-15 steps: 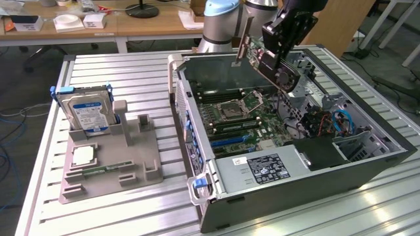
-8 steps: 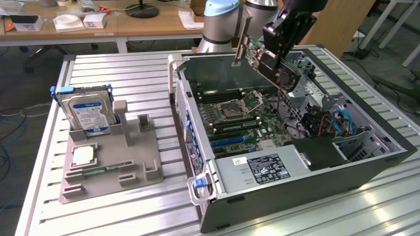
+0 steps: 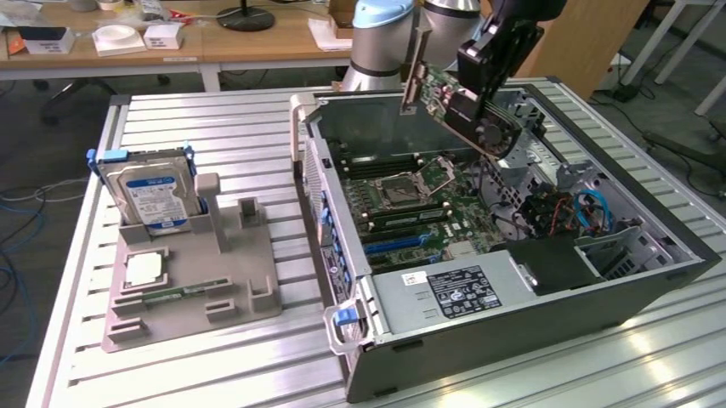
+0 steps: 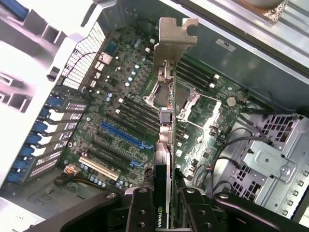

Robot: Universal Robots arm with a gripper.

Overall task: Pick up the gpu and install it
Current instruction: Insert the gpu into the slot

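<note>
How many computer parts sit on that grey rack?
3: a blue-labelled hard drive upright at the far end, a square silver chip in the middle, a green memory stick nearer the camera. None seems hidden.

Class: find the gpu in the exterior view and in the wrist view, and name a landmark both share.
Exterior view: gpu held tilted above the open computer case, upper centre.
Wrist view: gpu edge-on in the claw, above the motherboard.
Shared landmark: the CPU socket.

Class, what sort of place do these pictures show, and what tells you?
Probably a robotics lab or workshop: an open computer case on a slatted metal bench, a gripper holding the gpu above its motherboard, wooden desks behind.
</note>
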